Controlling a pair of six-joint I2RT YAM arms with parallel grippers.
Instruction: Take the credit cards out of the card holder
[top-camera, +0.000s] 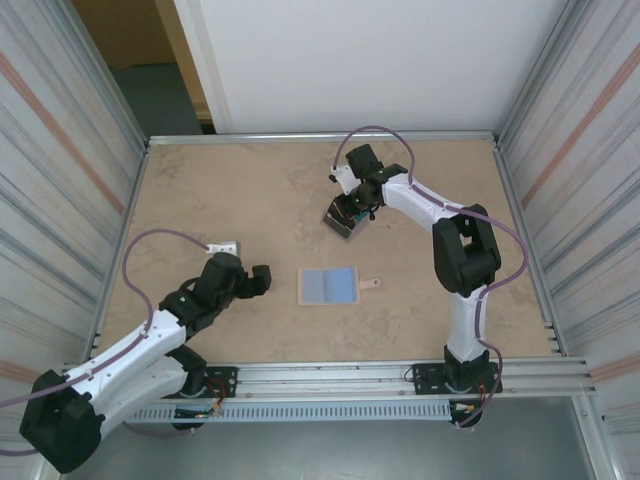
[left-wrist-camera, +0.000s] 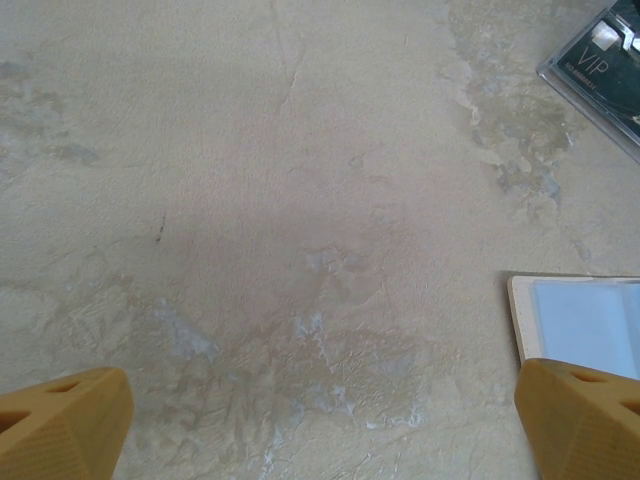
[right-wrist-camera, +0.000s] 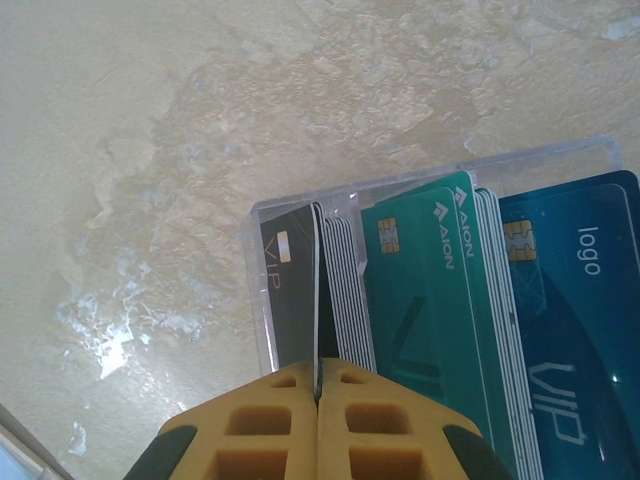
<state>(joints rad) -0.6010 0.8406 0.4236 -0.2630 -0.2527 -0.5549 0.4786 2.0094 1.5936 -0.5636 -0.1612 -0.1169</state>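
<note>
The card holder (top-camera: 328, 287) lies unfolded on the table, pale blue inside up, its tan tab (top-camera: 372, 285) pointing right. Its left edge (left-wrist-camera: 585, 320) shows in the left wrist view. My left gripper (top-camera: 262, 281) hovers open just left of it, with bare table between its fingers (left-wrist-camera: 320, 425). Further back, my right gripper (top-camera: 352, 210) is shut (right-wrist-camera: 318, 395) on a dark grey credit card (right-wrist-camera: 292, 290), held on edge over a clear plastic tray (right-wrist-camera: 440, 168). Teal credit cards (right-wrist-camera: 420, 290) and blue ones (right-wrist-camera: 580, 300) sit stacked in that tray.
The clear tray (top-camera: 342, 223) rests on the beige table behind the card holder, and its corner (left-wrist-camera: 600, 60) shows in the left wrist view. Metal rails (top-camera: 320, 137) edge the table, with corrugated walls on both sides.
</note>
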